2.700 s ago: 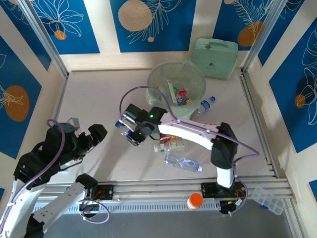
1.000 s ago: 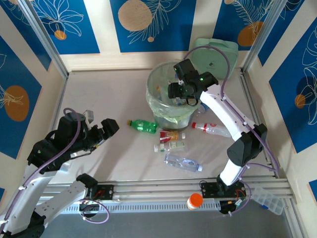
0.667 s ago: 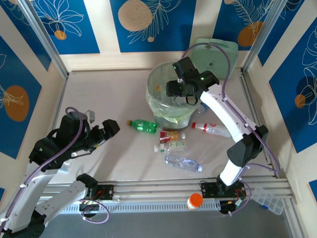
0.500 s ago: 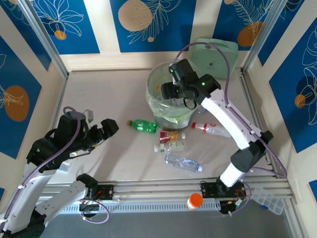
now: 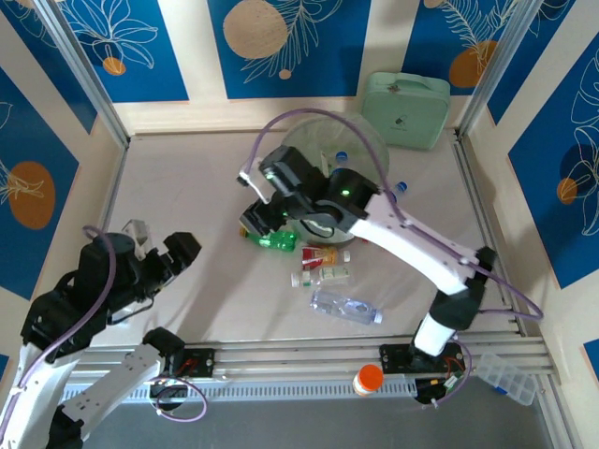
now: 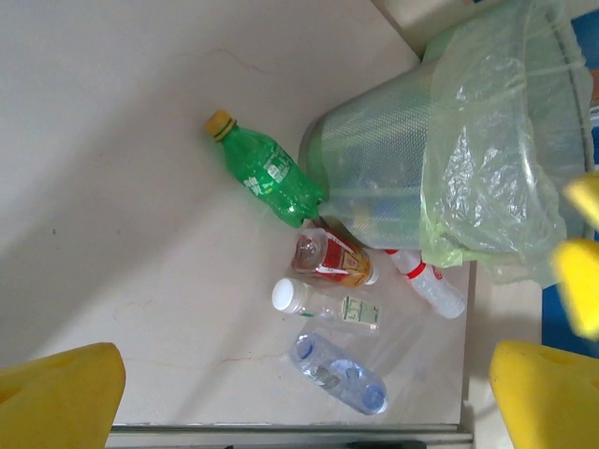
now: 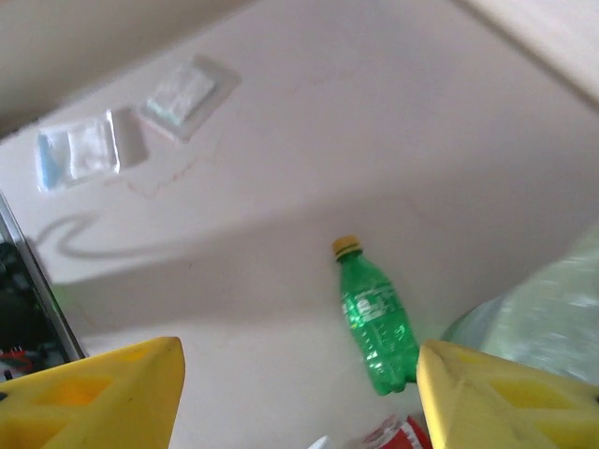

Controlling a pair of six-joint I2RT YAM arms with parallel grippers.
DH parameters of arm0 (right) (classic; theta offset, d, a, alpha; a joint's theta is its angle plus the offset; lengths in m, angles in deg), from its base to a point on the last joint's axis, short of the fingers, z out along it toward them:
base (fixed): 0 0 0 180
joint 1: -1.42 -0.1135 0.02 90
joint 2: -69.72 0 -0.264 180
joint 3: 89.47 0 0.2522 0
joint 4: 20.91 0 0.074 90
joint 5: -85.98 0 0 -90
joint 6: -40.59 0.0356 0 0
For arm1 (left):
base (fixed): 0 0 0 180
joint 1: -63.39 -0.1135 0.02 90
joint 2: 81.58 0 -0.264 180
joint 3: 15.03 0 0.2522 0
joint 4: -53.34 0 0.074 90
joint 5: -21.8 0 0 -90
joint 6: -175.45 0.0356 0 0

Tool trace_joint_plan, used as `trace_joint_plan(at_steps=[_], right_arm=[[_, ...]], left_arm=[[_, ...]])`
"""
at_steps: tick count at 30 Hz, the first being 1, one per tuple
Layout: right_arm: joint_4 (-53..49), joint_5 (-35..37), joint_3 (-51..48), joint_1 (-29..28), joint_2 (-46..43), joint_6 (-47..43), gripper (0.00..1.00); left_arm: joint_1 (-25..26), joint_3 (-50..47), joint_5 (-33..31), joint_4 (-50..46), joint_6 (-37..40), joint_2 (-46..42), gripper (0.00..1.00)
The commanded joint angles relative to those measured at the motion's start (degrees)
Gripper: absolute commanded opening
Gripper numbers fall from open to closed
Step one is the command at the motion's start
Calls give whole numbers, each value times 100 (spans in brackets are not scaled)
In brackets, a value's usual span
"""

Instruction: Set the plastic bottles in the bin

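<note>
Hovering over the green bottle point(image 7: 376, 327) beside the bin point(image 6: 374, 173), the right hand point(image 7: 299, 379) is held open, empty, presumably for grasping; the left hand point(image 6: 304, 393) is spread wide, empty.

Wide bare table point(image 6: 112, 140) left of the green bottle point(image 6: 267, 178); crowded on its right by the bin point(image 6: 374, 159) and a cluster of bottles point(image 6: 332, 262).

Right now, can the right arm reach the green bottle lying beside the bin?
Probably yes. The right end effector hangs open above the green bottle with nothing between them; the bin stands close beside it.
</note>
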Motion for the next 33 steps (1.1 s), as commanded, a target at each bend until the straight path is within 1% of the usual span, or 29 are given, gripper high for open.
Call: trace_joint_plan(at_steps=[1,3,5,7,13,14,15,17,18,21,24,33], right_arm=[[-379,-136,183,-94,592,-38,67],[-386,100,235,-98,906,7,68],[-313,557,240,-83,1202,251,72],[-271,598,294,-37,1494,447,76],[-332,820,736,120,2456,804,91],[-349,829,830,146,2618,824,92],[-342,865,884,157,2747,858,95],[-348,968,1022,196,3023,910,97],[-358,1033,1107,216,3176,909,100],[-368,1206,1304,279,3529,874,99],[-377,1164,1390,375,3756,930,99],[-375,1028,1198,455,4019,845,100]], left_arm=[[-62,169,-394,-338,-360,-255,99],[-62,205,-457,-408,-465,-378,99],[-62,228,-461,-444,-504,-454,99],[-61,263,-426,-492,-474,-458,99],[-63,151,-321,-529,-493,-451,99],[-62,62,-258,-480,-569,-448,99],[-60,-37,-176,-380,-633,-457,99],[-62,-209,-17,-191,-720,-466,99],[-66,-251,16,-149,-750,-451,99],[-66,-220,57,-163,-674,-373,99],[-63,-144,65,-268,-569,-308,99],[-62,-132,68,-353,-411,-292,99]])
